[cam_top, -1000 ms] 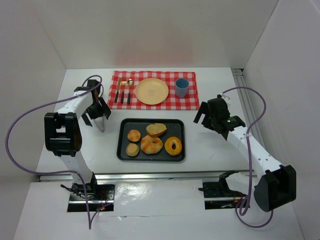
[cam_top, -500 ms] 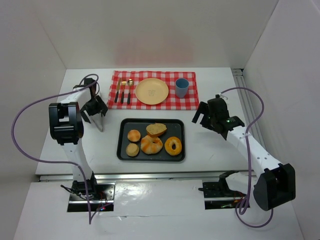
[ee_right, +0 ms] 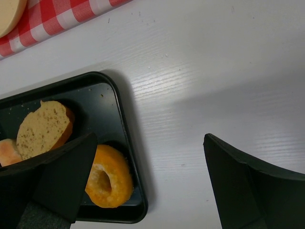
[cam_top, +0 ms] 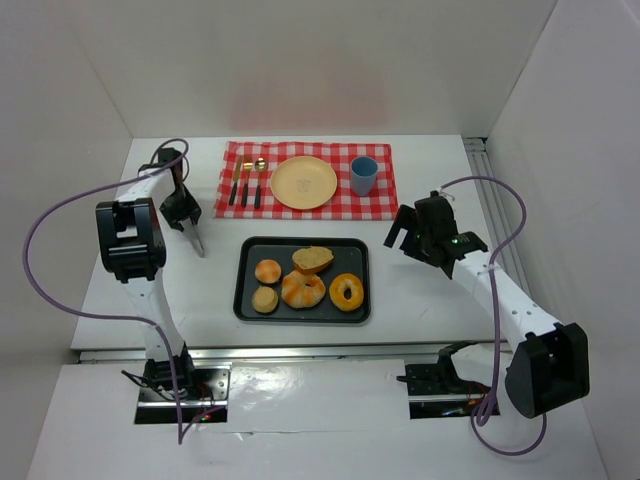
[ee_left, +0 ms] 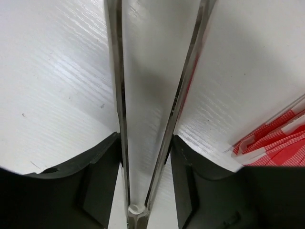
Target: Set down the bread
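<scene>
Steel tongs (ee_left: 152, 109) sit between the closing jaws of my left gripper (cam_top: 188, 215), which is to the left of the tray (cam_top: 350, 258); the bread (cam_top: 303, 288) there looks untouched, so picking probably hasn't begun. Right gripper (ee_right: 150, 162) gapes wide.

1. This looks like a robotics lab test cell, not a home: plain white panels (cam_top: 70, 90) box in a white table (cam_top: 420, 300) on three sides.
2. Two robot arms, the left arm (cam_top: 130, 240) and the right arm (cam_top: 500, 295), are bolted to metal plates (cam_top: 180, 393) at the near edge, with purple cables (cam_top: 30, 270) looping loose.
3. The meal looks staged: a red checked cloth (cam_top: 375, 205), yellow plate (cam_top: 304, 183), blue cup (cam_top: 363, 175), cutlery (cam_top: 246, 182), and a dark tray (cam_top: 352, 255) of bread (cam_top: 303, 289).
</scene>
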Controlling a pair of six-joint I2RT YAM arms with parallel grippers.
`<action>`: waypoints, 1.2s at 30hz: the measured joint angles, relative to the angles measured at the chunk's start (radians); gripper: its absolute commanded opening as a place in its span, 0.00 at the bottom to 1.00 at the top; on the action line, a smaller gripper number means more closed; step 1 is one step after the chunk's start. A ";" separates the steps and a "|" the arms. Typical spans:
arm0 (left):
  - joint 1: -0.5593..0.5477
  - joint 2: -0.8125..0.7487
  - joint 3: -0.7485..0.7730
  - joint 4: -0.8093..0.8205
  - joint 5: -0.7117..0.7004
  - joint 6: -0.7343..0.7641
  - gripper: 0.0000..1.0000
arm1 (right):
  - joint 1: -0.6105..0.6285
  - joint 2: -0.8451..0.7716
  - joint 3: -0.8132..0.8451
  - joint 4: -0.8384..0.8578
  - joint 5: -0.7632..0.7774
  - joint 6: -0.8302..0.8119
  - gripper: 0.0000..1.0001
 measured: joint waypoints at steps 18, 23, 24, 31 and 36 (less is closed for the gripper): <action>-0.282 -0.597 -0.125 -0.044 0.013 0.172 0.32 | 0.000 0.032 0.004 -0.001 0.001 0.000 1.00; -0.479 -0.705 -0.292 -0.117 0.018 0.126 0.40 | 0.000 0.032 0.013 0.000 0.005 0.000 1.00; -0.509 -0.721 -0.325 -0.138 0.015 0.117 0.42 | 0.000 0.032 0.013 -0.001 0.005 0.000 1.00; -0.685 -0.825 -0.404 -0.296 0.006 0.015 0.54 | -0.002 0.032 0.020 0.000 0.004 0.000 1.00; -0.750 -0.833 -0.399 -0.361 -0.002 -0.038 0.64 | -0.009 0.032 0.026 0.001 -0.003 0.000 1.00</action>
